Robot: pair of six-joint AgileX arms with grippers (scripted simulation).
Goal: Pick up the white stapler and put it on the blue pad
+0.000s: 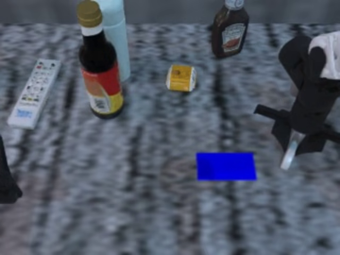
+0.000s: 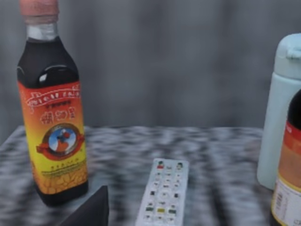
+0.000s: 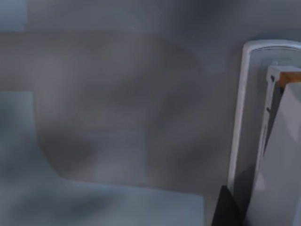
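Stapler (image 1: 291,151) already picked up, so roughly halfway through: slim white bar with rounded ends, hanging tilted out of the right gripper (image 1: 297,139), lifted clear of the grey mottled tabletop (image 1: 133,202) at the right side. Not on the flat bright blue rectangular pad (image 1: 226,166) yet. Pad sitting bare, just to the left of the dangling tip and a bit nearer the camera. Left to do, by the look of it: carry it across over the pad, lower, let go.

Right gripper clamped on the stapler near its upper end, black fingers closed around it. Right wrist view filled by the white bar (image 3: 244,117) right up close along one edge, with the rest just blurry grey. Can't really tell how deep the grip goes from that.

Left gripper (image 1: 8,186) parked low at the left edge, holding nothing as far as visible; fingers not readable.

Clutter well away from the pad: white remote with coloured buttons (image 1: 34,93), dark sauce bottle with red and yellow label (image 1: 100,69), pale blue bottle (image 1: 117,37), small yellow box (image 1: 181,78), brown sauce bottle (image 1: 229,32).
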